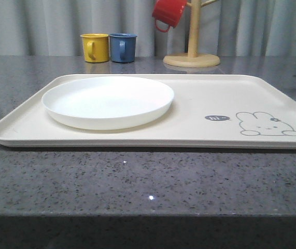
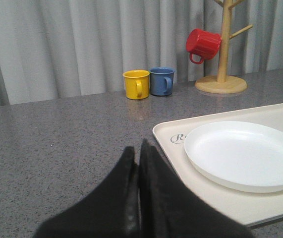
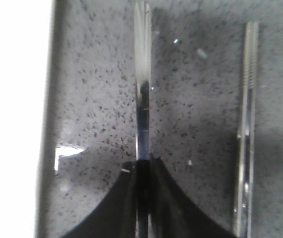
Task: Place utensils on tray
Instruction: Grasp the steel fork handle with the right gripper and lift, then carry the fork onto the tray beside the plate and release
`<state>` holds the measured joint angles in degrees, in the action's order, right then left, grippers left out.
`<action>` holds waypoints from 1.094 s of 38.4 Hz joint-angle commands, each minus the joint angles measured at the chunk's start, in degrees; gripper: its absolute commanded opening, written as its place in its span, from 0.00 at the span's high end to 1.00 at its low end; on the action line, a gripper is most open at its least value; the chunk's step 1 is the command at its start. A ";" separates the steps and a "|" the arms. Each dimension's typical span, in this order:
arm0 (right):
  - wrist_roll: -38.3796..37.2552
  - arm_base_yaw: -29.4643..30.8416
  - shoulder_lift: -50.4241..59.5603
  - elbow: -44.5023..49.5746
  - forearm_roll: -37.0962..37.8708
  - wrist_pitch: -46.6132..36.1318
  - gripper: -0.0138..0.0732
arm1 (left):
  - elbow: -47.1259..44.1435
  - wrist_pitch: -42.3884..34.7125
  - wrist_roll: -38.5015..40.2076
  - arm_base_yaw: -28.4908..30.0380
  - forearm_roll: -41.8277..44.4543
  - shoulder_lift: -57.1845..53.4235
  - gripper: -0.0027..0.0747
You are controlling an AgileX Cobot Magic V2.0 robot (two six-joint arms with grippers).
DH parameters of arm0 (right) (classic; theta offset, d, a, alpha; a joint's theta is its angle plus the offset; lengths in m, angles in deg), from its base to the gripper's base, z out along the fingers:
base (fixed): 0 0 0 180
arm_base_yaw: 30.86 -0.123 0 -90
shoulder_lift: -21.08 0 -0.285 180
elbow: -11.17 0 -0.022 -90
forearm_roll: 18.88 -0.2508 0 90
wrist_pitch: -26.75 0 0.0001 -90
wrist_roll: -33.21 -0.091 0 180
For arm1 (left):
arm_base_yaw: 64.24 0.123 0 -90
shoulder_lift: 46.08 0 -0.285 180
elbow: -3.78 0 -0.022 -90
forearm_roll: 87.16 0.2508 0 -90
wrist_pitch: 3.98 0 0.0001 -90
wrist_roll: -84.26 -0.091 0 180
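Note:
The cream tray (image 1: 199, 104) with its rabbit drawing lies across the table, and a round white plate (image 1: 108, 100) sits on its left half. My left gripper (image 2: 139, 148) is shut with nothing in it, just off the tray's (image 2: 171, 148) left end. My right gripper (image 3: 143, 161) is shut on a slim shiny metal utensil (image 3: 142, 84) seen edge-on over the grey tabletop; which utensil it is I cannot tell. A flat metal chopstick (image 3: 246, 124) with a ridged tip lies on the table beside it. The tray's pale edge (image 3: 12, 99) runs along the other side.
A yellow mug (image 1: 95, 47) and a blue mug (image 1: 123, 47) stand behind the tray. A wooden mug tree (image 1: 192, 52) with a red mug (image 1: 168, 12) hung on it is at the back right. Grey curtains close off the rear.

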<state>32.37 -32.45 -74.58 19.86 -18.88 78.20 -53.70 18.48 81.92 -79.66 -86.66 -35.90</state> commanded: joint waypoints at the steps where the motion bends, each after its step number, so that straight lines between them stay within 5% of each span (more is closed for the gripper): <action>1: -2.50 -0.52 4.35 -4.29 0.00 1.58 0.85 | 1.45 -4.85 0.49 0.04 -0.51 0.71 0.99; 10: -7.40 -6.11 5.52 -9.16 0.00 6.70 0.85 | 1.45 -4.85 0.49 0.04 -0.51 0.71 0.99; 26: -21.19 -24.02 0.72 -12.98 0.32 1.27 0.86 | 1.45 -4.85 0.49 0.04 -0.51 0.71 0.99; 42: -33.19 -26.54 -8.39 -14.49 4.56 -2.32 0.86 | 1.45 -4.85 0.49 0.04 -0.51 0.71 0.99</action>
<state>1.09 -59.05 -84.65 7.38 -16.77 78.42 -53.70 18.48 81.92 -79.66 -86.66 -35.90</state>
